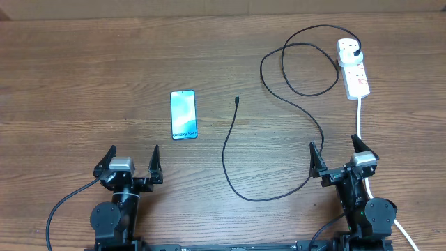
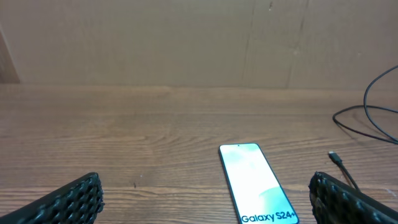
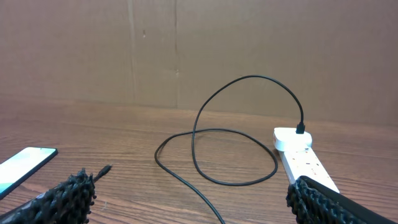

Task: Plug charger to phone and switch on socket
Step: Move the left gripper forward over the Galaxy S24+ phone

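The phone (image 1: 184, 114) lies flat on the wooden table, screen lit; it also shows in the left wrist view (image 2: 256, 183) and at the left edge of the right wrist view (image 3: 22, 167). The charger cable (image 1: 240, 178) loops across the table; its connector tip (image 1: 237, 100) lies right of the phone and its plug (image 1: 357, 51) sits in the white socket strip (image 1: 352, 67). The strip shows in the right wrist view (image 3: 303, 157). My left gripper (image 1: 133, 162) is open and empty near the front edge. My right gripper (image 1: 343, 155) is open and empty, in front of the strip.
The strip's white lead (image 1: 359, 118) runs down toward my right arm. A brown cardboard wall (image 3: 199, 50) stands behind the table.
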Motion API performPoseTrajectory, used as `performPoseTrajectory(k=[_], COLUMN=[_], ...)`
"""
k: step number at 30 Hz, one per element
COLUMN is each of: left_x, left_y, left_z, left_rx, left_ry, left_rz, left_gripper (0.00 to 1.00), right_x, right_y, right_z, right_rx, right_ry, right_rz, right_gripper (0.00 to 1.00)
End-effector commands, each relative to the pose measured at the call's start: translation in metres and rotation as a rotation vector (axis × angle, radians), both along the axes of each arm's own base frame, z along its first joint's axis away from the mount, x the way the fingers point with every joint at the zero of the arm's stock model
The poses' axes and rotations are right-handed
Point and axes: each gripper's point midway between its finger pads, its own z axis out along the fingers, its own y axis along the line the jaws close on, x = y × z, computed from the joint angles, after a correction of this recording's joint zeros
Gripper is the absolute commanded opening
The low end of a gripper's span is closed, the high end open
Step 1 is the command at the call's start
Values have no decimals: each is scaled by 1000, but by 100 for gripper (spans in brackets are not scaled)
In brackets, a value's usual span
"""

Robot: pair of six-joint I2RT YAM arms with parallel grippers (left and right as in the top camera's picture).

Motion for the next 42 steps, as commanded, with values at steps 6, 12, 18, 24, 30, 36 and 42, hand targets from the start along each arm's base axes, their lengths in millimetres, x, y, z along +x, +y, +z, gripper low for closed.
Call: performPoseTrajectory(k=[6,12,18,24,30,36,42], left_x=[-2,6,24,50,81,112,133], left_y=[2,3,4,-4,-11,-15,-38], left_z=[23,41,70,100,111,104,86], left_rx=[-23,-26,-31,-50,-85,-115,-143], left_ry=[-9,41,85,188,360,616,844], left_rz=[11,13,8,-47,-99,-111,-152], left_gripper=[100,100,100,100,100,100,100], right_x=[0,0,0,0,0,0,0], right_y=[0,0,0,0,0,0,0], right_z=[-1,5,5,5,5,5,5], right_rx=[5,3,1,1,1,1,1], right_ry=[-8,-29,-30,-30,-30,-30,-30], right_rz=[0,-1,0,-1,-1,0,0], right_gripper=[100,100,100,100,100,100,100])
